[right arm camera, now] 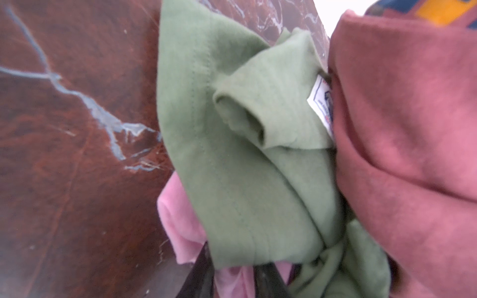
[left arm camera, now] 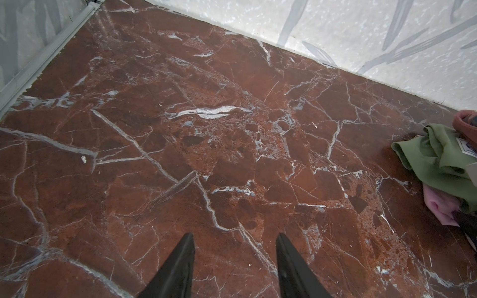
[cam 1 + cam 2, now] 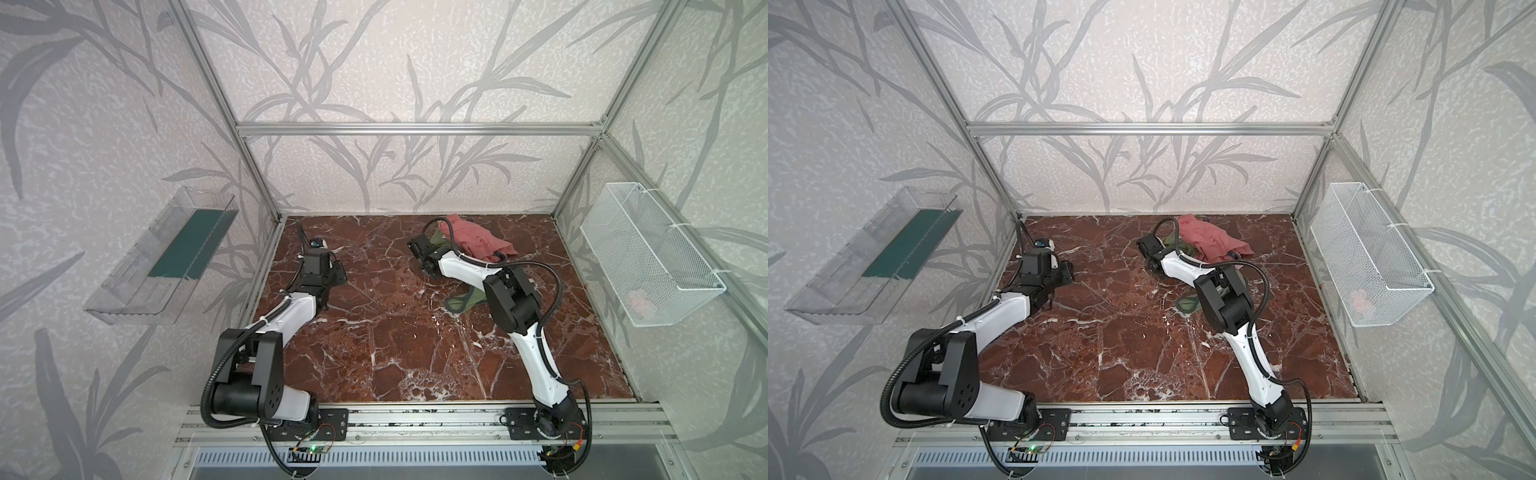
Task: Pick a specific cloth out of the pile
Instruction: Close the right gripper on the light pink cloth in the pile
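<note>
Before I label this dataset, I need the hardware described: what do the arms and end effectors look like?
The left arm and right arm have white shells, black joint housings and black corrugated cable conduit looping alongside. The left end effector and right end effector each have two black, tapered fingers.

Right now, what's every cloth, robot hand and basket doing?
Pink cloth: mostly buried under the green one.
Green cloth: crumpled over the pink.
Red cloth: bunched against the green.
Right fingers: either side of a pink fold; grip unclear.
Left fingers: apart, empty, above bare table.
Grey-trimmed green piece: lying by itself on the table.
Wire basket: hanging up, something pale pink inside.
</note>
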Controlling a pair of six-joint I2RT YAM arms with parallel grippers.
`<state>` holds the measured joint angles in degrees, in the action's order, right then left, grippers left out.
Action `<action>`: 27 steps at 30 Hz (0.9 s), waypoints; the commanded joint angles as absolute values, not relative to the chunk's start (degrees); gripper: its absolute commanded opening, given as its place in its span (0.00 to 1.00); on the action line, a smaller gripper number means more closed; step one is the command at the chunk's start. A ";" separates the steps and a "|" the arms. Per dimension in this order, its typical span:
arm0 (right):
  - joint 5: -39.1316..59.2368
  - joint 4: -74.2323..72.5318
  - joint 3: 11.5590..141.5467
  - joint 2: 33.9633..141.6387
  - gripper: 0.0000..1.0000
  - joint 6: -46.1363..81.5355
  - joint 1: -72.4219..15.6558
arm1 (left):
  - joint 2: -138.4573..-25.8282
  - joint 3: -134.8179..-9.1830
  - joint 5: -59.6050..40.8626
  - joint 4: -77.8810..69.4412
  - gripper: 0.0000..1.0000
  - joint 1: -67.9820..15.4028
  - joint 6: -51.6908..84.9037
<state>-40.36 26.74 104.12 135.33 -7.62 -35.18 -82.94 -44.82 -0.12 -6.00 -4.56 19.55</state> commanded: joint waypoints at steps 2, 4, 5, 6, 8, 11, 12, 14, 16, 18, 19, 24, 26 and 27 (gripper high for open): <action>-42.45 26.24 104.70 135.74 0.34 -7.65 -34.75 | -83.23 -46.68 -0.35 -6.27 0.50 -4.57 19.76; -42.68 27.07 104.68 135.81 0.39 -6.88 -34.72 | -83.49 -46.83 -0.59 -6.26 0.50 -4.59 19.86; -42.71 27.20 104.60 135.80 0.39 -6.58 -34.75 | -83.63 -46.90 -0.66 -6.29 0.50 -4.57 19.86; -42.90 27.33 104.59 135.87 0.40 -6.46 -34.72 | -83.60 -46.91 -0.62 -6.26 0.50 -4.56 19.86; -43.22 28.19 105.12 136.14 0.41 -6.13 -34.72 | -83.55 -46.89 -0.62 -6.25 0.50 -4.59 19.86; -43.72 29.41 106.30 136.90 0.41 -5.94 -34.76 | -83.48 -46.82 -0.55 -6.06 0.50 -4.48 19.78; -43.85 29.81 106.85 137.33 0.41 -5.89 -34.76 | -83.56 -46.84 -0.44 -6.06 0.50 -4.55 19.78; -44.18 30.49 108.05 138.21 0.40 -5.76 -34.63 | -83.49 -46.82 -0.35 -6.16 0.50 -4.48 19.86; -44.68 32.23 109.87 139.28 0.36 -5.24 -34.59 | -83.48 -47.11 -0.61 -5.87 0.50 -4.49 19.82; -44.65 32.49 110.63 139.85 0.27 -4.97 -34.57 | -83.33 -47.37 -0.54 -5.63 0.50 -4.49 19.56; -44.66 32.37 110.78 140.01 0.22 -4.86 -34.49 | -83.25 -47.29 -0.36 -5.65 0.50 -4.48 19.55; -44.64 32.07 110.42 138.87 0.00 -4.21 -34.52 | -83.06 -47.37 -0.19 -5.44 0.50 -4.45 19.42; -43.77 31.21 109.13 137.10 0.00 -3.58 -34.47 | -82.97 -47.31 -0.20 -5.45 0.50 -4.32 19.51; -42.78 30.96 108.32 135.75 0.00 -3.14 -34.52 | -82.95 -47.37 -0.18 -5.37 0.49 -4.33 19.51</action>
